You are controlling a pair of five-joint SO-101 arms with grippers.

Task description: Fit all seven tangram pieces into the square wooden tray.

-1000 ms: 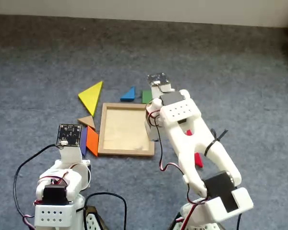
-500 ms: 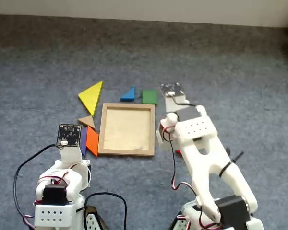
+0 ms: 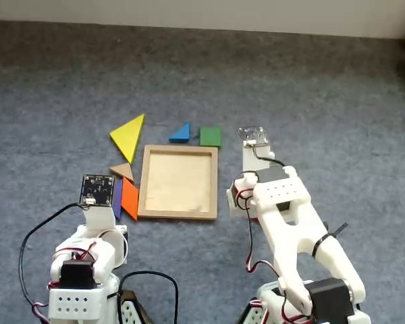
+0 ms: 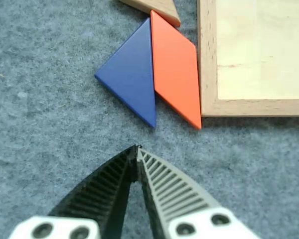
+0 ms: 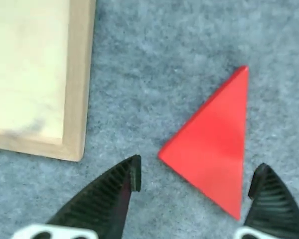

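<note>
The square wooden tray (image 3: 179, 216) lies empty mid-table. Around it are a yellow triangle (image 3: 129, 137), a small blue triangle (image 3: 181, 133), a green square (image 3: 210, 136), a wood-coloured triangle (image 3: 121, 171) and an orange parallelogram (image 3: 129, 200). A dark blue triangle (image 4: 132, 74) touches the orange parallelogram (image 4: 174, 74) beside the tray rim (image 4: 208, 55). My left gripper (image 4: 137, 148) is shut and empty, a short way from those two pieces. My right gripper (image 5: 198, 174) is open just above the red triangle (image 5: 214, 144), one finger on each side, right of the tray rim (image 5: 79, 74).
Grey carpet covers the whole table. The right arm (image 3: 277, 202) stretches along the tray's right side and hides the carpet beneath it. The left arm (image 3: 88, 263) stays at the near left. Open carpet lies beyond the pieces and to the far right.
The right arm has swung right, from over the tray's far right corner to the carpet beside the tray. The left arm and all pieces are unchanged.
</note>
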